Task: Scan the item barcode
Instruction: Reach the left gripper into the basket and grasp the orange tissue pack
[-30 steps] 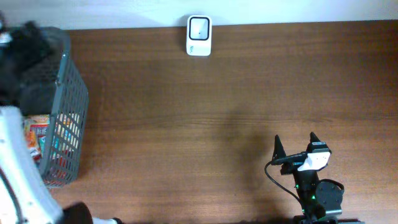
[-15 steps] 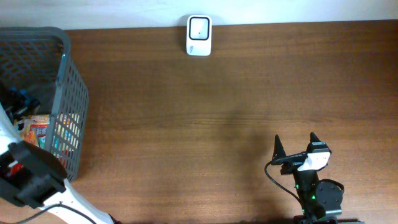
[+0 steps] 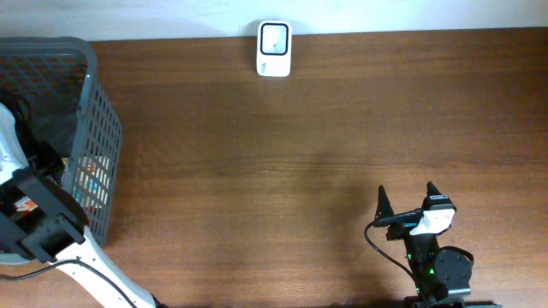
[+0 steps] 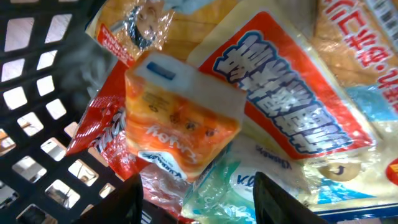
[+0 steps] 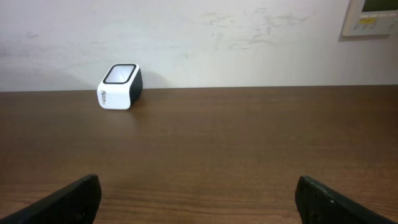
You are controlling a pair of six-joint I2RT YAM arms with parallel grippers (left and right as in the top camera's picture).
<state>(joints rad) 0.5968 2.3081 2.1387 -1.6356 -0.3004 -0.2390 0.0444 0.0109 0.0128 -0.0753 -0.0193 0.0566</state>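
Note:
Several snack packs lie in the grey basket [image 3: 99, 128]. In the left wrist view a small orange pack [image 4: 180, 118] lies on top of a large red-and-cream bag [image 4: 292, 106], with a teal clear packet [image 4: 217, 193] below it. My left gripper [image 4: 198, 182] reaches down into the basket, and its jaws stand apart on either side of the teal packet without pressing on it. From overhead both arms show. The white barcode scanner [image 3: 274, 49] [image 5: 120, 86] stands at the table's far edge. My right gripper [image 3: 407, 192] [image 5: 198, 193] is open and holds nothing.
The basket's black mesh wall [image 4: 37, 112] rises close on the left of my left fingers. A red wrapper [image 4: 102, 134] lies against that wall. The wooden table [image 3: 300, 171] stretches from the basket to the scanner. A white wall runs behind the table.
My left arm has swung down into the basket and its jaws have narrowed. The right arm and the scanner have not moved.

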